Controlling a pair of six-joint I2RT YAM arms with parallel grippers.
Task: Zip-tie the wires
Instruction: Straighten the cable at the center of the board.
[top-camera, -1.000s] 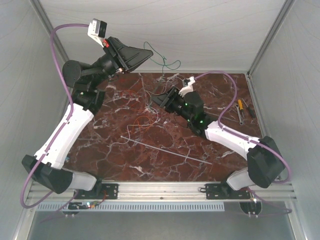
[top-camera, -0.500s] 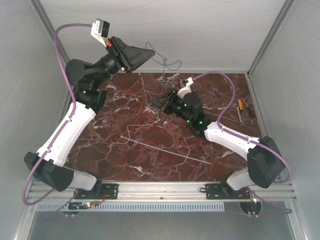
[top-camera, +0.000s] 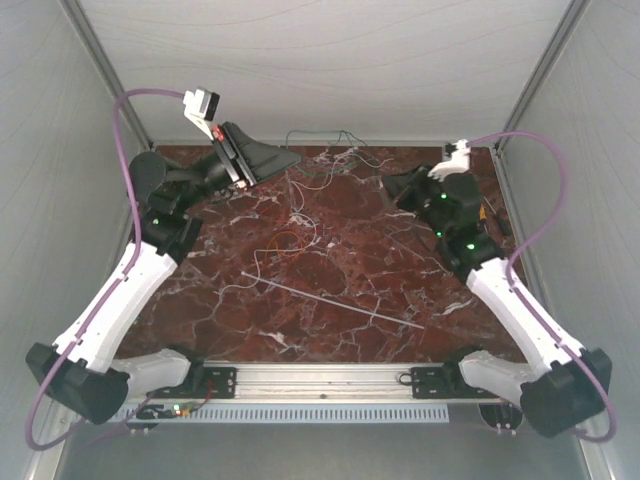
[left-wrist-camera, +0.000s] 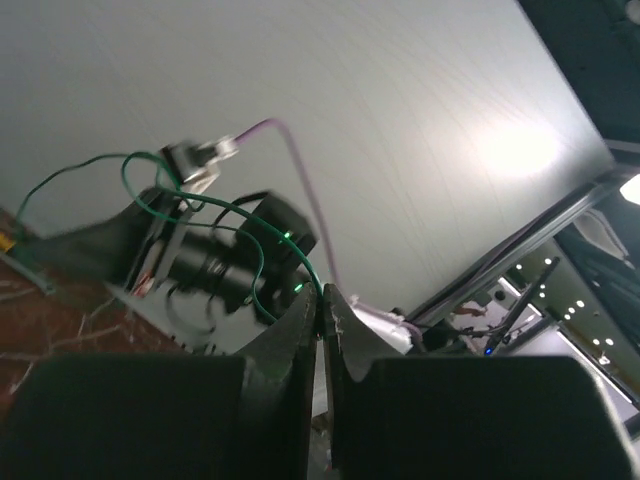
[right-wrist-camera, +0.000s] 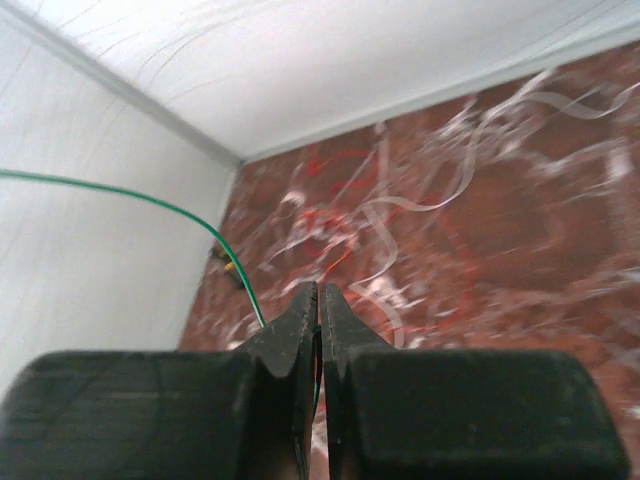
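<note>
Grip state: left gripper (left-wrist-camera: 320, 303) and right gripper (right-wrist-camera: 318, 300) each clamp the green wire (right-wrist-camera: 100, 187), which looks light and limp. Wires (top-camera: 290, 240) curl between the grippers, nearer the bases. Zip tie (top-camera: 330, 298) lies nearer still. It is probably stiff, flat and slippery, so pinch it near one end.

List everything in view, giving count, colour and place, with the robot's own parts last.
table: one, dark red marble, under everything
zip tie: one, pale grey, straight across the table's near middle
wires: several, red-orange and white, curled at table centre
green wire: one, green, strung between both claws at the back
purple cables: two, purple, one along each arm
arms: two, white and black, either side
left claw: one, black, shut on the green wire
right claw: one, black, shut on the green wire
</note>
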